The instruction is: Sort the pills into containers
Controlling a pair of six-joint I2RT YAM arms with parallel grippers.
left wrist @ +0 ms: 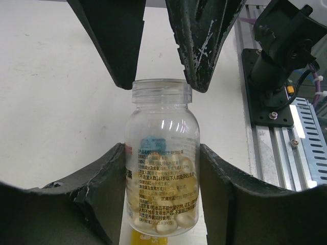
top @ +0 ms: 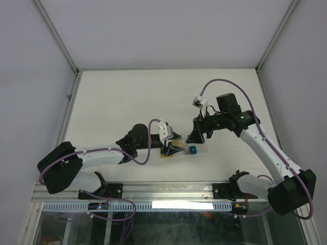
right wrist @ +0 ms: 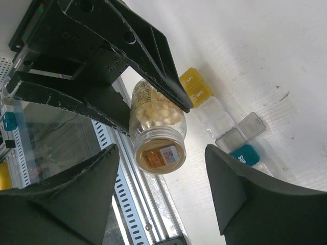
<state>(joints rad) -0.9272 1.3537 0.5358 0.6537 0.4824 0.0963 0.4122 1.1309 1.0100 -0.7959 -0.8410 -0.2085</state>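
My left gripper [left wrist: 162, 149] is shut on a clear pill bottle [left wrist: 161, 168], held tilted above the table; it also shows in the top view [top: 177, 145]. Yellowish pills [left wrist: 181, 176] fill its lower part. My right gripper [right wrist: 161, 153] is open, its fingers [left wrist: 117, 46] flanking the bottle's threaded neck without closing on it. The bottle's neck end [right wrist: 158, 153] faces the right wrist camera. The containers lie on the table under the bottle: a yellow cell [right wrist: 195, 86], clear cells [right wrist: 214, 115], a grey cell [right wrist: 230, 139] and a teal cell [right wrist: 245, 154], the teal one also in the top view [top: 193, 149].
The aluminium rail [left wrist: 286, 153] at the table's near edge runs well in front of the bottle. The right arm's base mount [left wrist: 278, 51] stands on it. White table [top: 153, 97] stretches behind the grippers, walled by frame posts [top: 71, 97].
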